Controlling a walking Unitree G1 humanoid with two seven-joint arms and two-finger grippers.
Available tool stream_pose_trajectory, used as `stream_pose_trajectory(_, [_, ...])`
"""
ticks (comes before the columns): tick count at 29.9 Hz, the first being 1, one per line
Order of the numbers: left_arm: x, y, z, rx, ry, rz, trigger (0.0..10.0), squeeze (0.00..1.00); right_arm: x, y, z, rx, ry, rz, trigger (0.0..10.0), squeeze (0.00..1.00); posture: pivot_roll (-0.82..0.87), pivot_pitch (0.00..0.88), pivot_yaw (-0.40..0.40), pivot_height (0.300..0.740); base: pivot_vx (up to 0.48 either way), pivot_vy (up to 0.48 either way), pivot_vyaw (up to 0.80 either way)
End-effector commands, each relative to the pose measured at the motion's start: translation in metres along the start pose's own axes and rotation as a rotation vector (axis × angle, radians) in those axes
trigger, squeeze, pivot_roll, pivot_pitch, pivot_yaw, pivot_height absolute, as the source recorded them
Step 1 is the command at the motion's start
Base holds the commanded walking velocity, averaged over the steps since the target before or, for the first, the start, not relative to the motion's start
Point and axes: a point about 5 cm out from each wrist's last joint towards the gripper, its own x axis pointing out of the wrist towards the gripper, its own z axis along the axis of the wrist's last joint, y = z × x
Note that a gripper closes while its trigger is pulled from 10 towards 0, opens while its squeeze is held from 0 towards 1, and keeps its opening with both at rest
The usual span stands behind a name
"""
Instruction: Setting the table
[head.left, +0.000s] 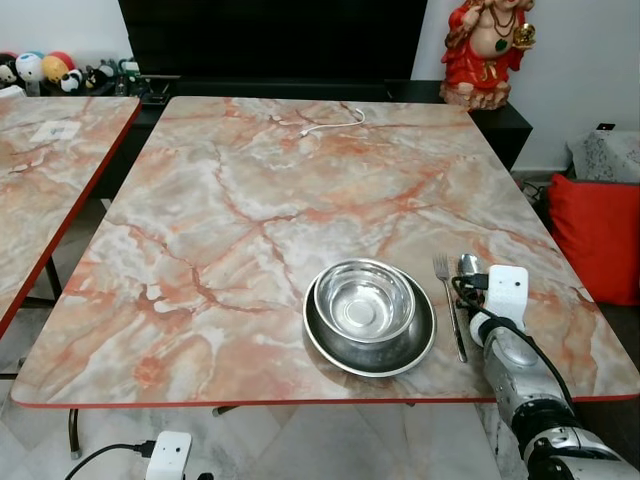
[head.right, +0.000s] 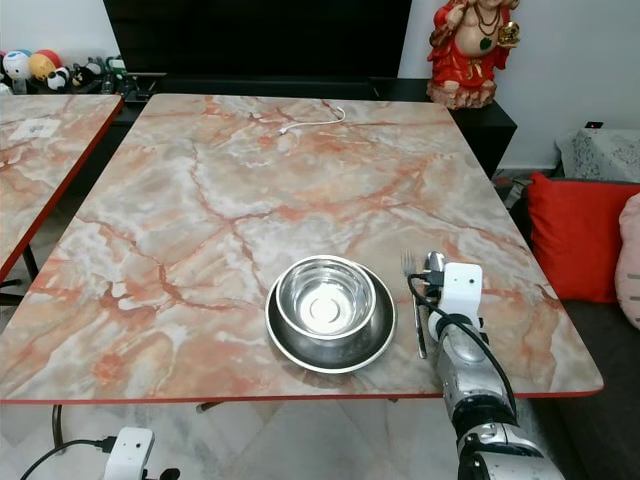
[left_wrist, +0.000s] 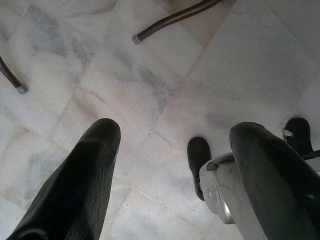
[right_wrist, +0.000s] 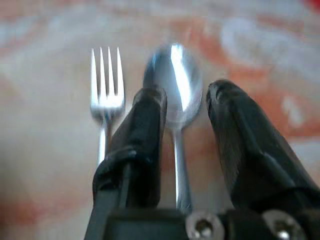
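Steel bowl (head.left: 364, 300) nested in steel plate (head.left: 325, 345), near front edge of marble table (head.left: 200, 220). Fork (head.left: 450, 305) just right of plate; spoon (right_wrist: 175, 95) just right of fork, lying flat and parallel.

Right gripper (right_wrist: 184, 107) over spoon, jaws spread, handle between them, nothing pinched.

Left gripper (left_wrist: 175, 165) hangs idle over floor tiles, jaws spread.

Judgement: spoon light, rigid, thin, polished, likely slippery and hard to lift off flat table. Best hold across mid-handle, not on rounded bowl.

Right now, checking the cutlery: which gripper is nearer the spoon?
Right. The right gripper straddles the spoon on the table; the left gripper hangs above the floor.
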Motion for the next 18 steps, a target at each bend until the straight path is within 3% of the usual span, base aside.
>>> stream_pose_trajectory(1, [-0.001,0.001,-0.003,0.007,0.009,0.001,10.0,0.0,0.0,-0.003,0.009,0.023,-0.057,-0.019,10.0,0.0,0.09,0.041,-0.036,0.74,0.0,0.0,0.0])
stream_pose_trajectory(4, [-0.001,0.002,-0.003,0.007,0.007,0.001,10.0,0.0,0.0,-0.006,0.015,0.038,-0.11,-0.038,10.0,0.0,0.09,0.041,-0.036,0.74,0.0,0.0,0.0])
stream_pose_trajectory(8, [-0.001,0.002,-0.003,0.003,0.004,0.003,10.0,0.0,-0.009,-0.009,0.033,0.083,-0.315,-0.066,10.0,0.0,0.09,0.036,-0.041,0.74,0.0,0.0,0.0])
stream_pose_trajectory(18, [-0.001,0.0,-0.002,0.007,-0.002,-0.002,10.0,0.0,-0.043,-0.02,0.023,0.083,-0.441,-0.103,10.0,0.0,0.08,0.027,-0.031,0.74,0.0,0.0,0.0])
